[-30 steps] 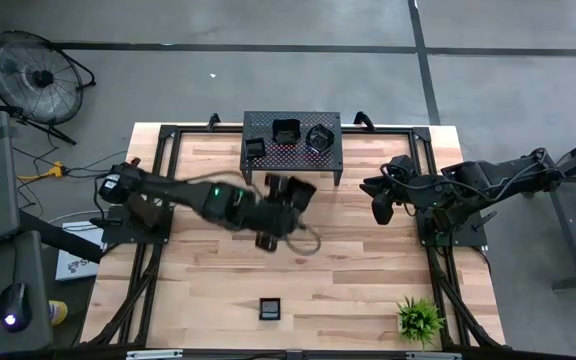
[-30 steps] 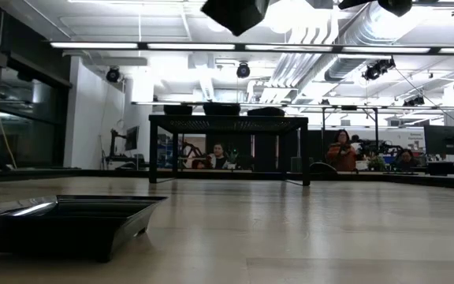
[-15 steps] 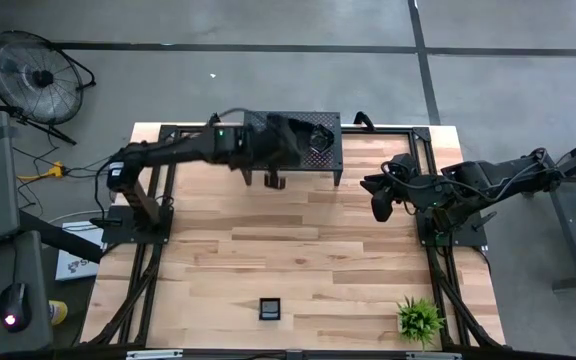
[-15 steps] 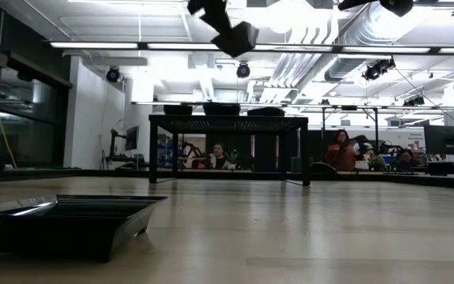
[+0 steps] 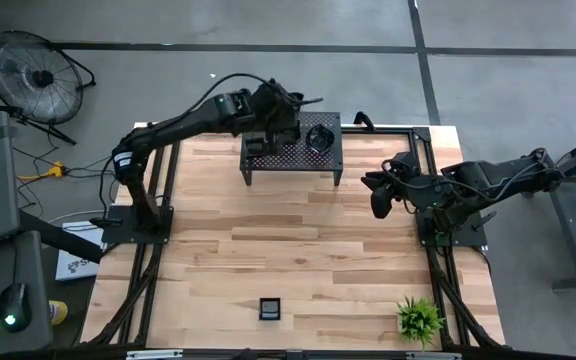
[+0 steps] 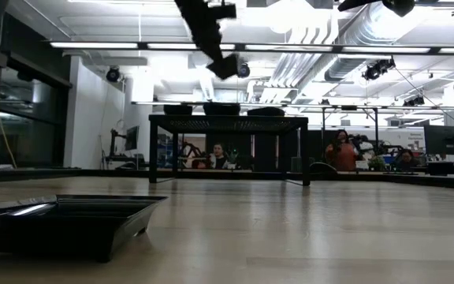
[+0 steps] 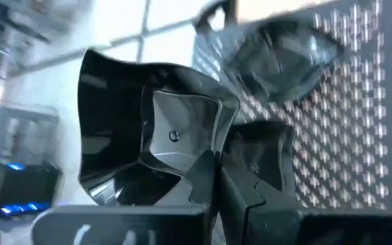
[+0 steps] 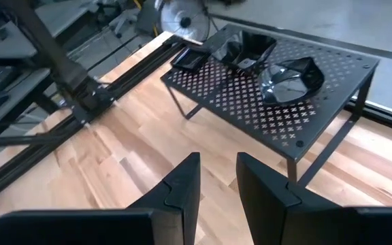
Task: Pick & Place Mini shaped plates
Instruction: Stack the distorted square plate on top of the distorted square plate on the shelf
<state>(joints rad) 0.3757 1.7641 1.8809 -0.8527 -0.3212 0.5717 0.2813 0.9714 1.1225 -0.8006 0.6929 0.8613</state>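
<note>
My left gripper [image 5: 280,118] hangs over the black perforated stand [image 5: 291,160] at the table's far edge, shut on a glossy black mini plate [image 7: 175,129] with a wavy raised rim. The low view shows that plate [image 6: 227,66] well above the stand top [image 6: 227,118]. Other mini plates rest on the stand, one at its left end [image 5: 255,148] and one toward its right [image 5: 320,137]. One more plate [image 5: 270,308] lies on the table near the near edge. My right gripper [image 5: 379,203] waits open over the table's right side. My left gripper pinches the mini plate between its two fingers by the rim [image 7: 199,160], one finger [image 7: 204,178] inside the dish and the other outside. The plate is lifted clear above the stand and sits tilted in the hold.
A small green plant [image 5: 419,318] stands at the table's near right corner. Dark frame rails [image 5: 158,180] run along the table's left and right sides. Bare wood [image 5: 288,240] stretches between the stand and the near plate. People sit in the room behind [image 6: 341,150].
My left gripper, still shut on the plate, has swung from over the table's middle toward the far edge and now hangs above the stand. The plate has travelled with it, lifted clear throughout. The right arm has kept still.
</note>
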